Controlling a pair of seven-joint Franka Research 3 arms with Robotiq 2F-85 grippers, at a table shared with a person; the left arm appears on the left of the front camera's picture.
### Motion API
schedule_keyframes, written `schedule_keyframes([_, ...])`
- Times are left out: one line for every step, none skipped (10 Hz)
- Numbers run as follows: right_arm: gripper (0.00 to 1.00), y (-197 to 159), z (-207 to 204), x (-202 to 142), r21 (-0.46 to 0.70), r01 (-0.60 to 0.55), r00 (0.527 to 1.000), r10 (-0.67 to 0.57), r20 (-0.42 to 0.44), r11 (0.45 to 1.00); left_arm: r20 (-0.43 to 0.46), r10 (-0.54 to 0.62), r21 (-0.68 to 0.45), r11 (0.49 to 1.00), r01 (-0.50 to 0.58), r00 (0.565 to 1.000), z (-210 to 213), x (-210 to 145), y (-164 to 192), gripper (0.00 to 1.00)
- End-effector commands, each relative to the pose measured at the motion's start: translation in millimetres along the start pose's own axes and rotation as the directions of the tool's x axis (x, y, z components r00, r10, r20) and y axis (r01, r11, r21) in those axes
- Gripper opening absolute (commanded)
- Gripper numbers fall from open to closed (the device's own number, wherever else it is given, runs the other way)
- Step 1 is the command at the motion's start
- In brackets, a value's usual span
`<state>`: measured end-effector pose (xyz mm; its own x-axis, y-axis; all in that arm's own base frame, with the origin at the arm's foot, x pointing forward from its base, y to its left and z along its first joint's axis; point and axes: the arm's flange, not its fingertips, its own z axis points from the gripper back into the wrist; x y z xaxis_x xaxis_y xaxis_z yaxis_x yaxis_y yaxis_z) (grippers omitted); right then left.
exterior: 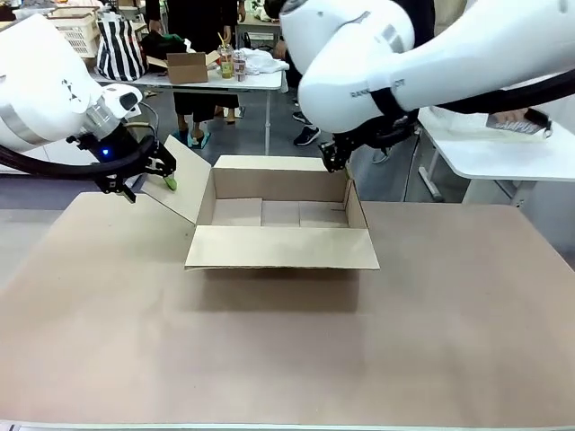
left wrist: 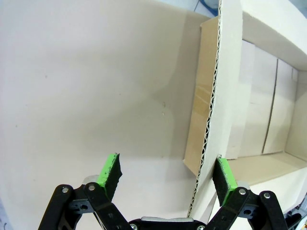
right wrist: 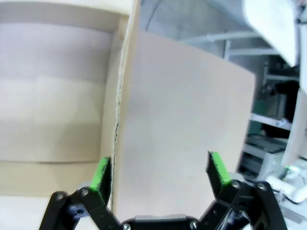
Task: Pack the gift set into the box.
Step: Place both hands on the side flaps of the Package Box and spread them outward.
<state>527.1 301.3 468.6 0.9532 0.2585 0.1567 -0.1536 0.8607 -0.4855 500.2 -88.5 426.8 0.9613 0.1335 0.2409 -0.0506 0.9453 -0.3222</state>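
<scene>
Both black, green-padded grippers are hanging unclenched: the left gripper [left wrist: 167, 167] astride the left flap [exterior: 184, 190] of the large brown corrugated cardboard box [exterior: 283, 248], the right gripper [right wrist: 159, 165] astride its right flap [exterior: 354, 203]. The box is sitting open on the tan table [exterior: 467, 341]. It is looking light, stiff and creasable, so gripping each flap near its fold seems safest.
</scene>
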Motion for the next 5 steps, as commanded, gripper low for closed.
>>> schedule_keyframes([1.00, 10, 4, 10, -0.017, -0.018, 1.000, 0.018, 0.002, 1.000, 0.009, 0.009, 0.018, 1.000, -0.009, 1.000, 1, 0, -1, 1.00])
schedule_keyframes([1.00, 10, 4, 10, -0.017, -0.018, 1.000, 0.018, 0.002, 1.000, 0.009, 0.009, 0.018, 1.000, -0.009, 1.000, 1, 0, -1, 1.00])
schedule_keyframes([1.00, 10, 4, 10, -0.017, -0.018, 1.000, 0.018, 0.002, 1.000, 0.009, 0.009, 0.018, 1.000, -0.009, 1.000, 1, 0, -1, 1.00])
schedule_keyframes([1.00, 3, 0, 0, 0.001, -0.007, 1.000, 0.007, 0.001, 1.000, 0.009, 0.009, 0.018, 1.000, -0.009, 1.000, 1, 0, -1, 1.00])
schedule_keyframes([1.00, -26, -16, -7, 0.180, 0.067, 0.998, -0.064, -0.021, 0.981, 0.009, 0.009, 0.018, 1.000, -0.009, 1.000, 1, 0, -1, 1.00])
